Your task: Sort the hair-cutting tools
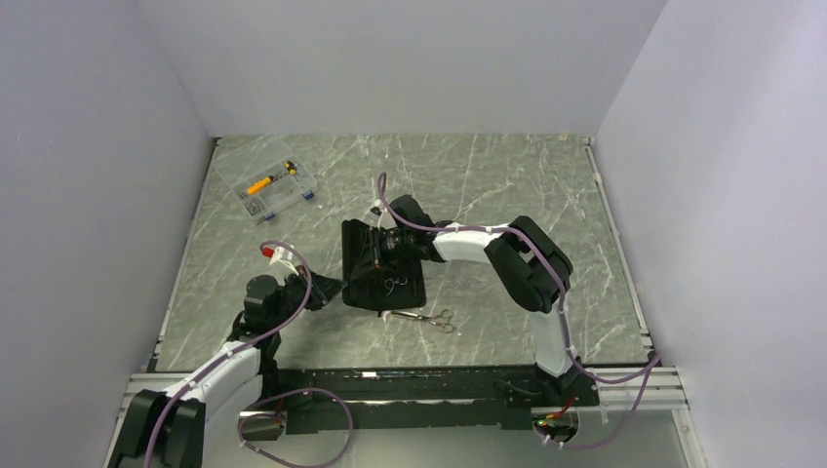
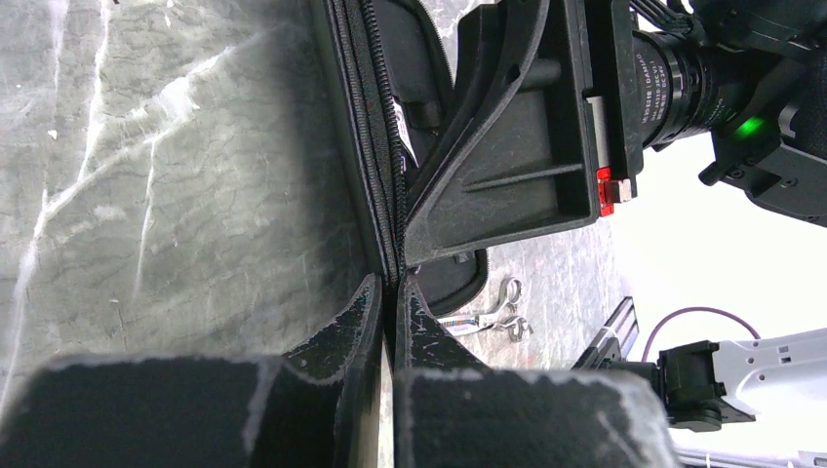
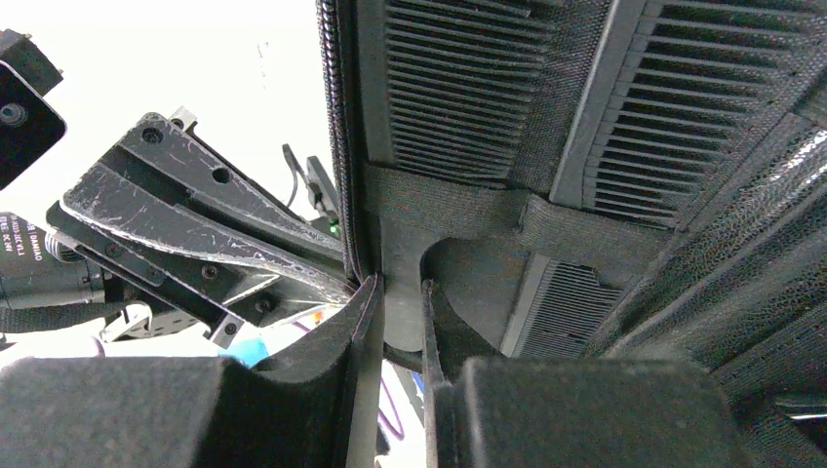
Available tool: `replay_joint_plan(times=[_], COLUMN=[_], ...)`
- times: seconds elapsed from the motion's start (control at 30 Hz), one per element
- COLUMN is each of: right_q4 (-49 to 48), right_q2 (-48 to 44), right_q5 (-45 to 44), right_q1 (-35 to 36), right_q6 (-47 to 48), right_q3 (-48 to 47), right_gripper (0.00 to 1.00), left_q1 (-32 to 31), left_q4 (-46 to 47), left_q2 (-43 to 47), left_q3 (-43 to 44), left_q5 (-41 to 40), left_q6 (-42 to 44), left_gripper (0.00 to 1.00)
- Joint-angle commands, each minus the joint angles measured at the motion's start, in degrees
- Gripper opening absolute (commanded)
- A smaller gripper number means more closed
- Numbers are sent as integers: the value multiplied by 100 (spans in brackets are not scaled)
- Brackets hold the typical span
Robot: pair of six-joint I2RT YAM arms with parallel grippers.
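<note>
- Top view: left gripper (image 1: 334, 292) clamps the zip case (image 1: 366, 283) at its left edge; scissors (image 1: 436, 319) lie just beside its near-right corner.
- Left wrist: the pinch sits on the zipper rim; hold it steady.
- Right wrist: right gripper (image 3: 400, 292) apparently nips the handle end of a comb (image 3: 458, 88); lift gently.

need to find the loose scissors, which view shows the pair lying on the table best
Top external: the scissors lie whole and unblocked on the table beside the black case. Left wrist shows them small and partly hidden. Right wrist does not show them.
</note>
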State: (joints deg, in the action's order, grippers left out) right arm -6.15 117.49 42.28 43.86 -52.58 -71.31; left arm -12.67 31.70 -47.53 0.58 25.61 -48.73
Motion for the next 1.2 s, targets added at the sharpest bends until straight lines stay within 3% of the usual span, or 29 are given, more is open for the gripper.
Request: replay_joint_plan(times=[0.0,0.47,0.97,1.17], right_q4=[-463,-353,397,846], right_q2=[137,261,-303,-701], right_q5=[-358,-496,-251,-151], right_q1=[-59,-79,-70,-80], right_q6=[0,55,520,767], right_q3=[-234,-407,-76,6], right_gripper=[0,0,49,54], left_q1=[-16,-17,-12,-17], left_q4=[246,215,-190,-348], left_q2=[40,34,341,334], left_q3=[-455,-456,-357,-271], left_q5=[320,296,129,93], left_q6=[139,161,243,270], left_gripper=[0,0,0,0])
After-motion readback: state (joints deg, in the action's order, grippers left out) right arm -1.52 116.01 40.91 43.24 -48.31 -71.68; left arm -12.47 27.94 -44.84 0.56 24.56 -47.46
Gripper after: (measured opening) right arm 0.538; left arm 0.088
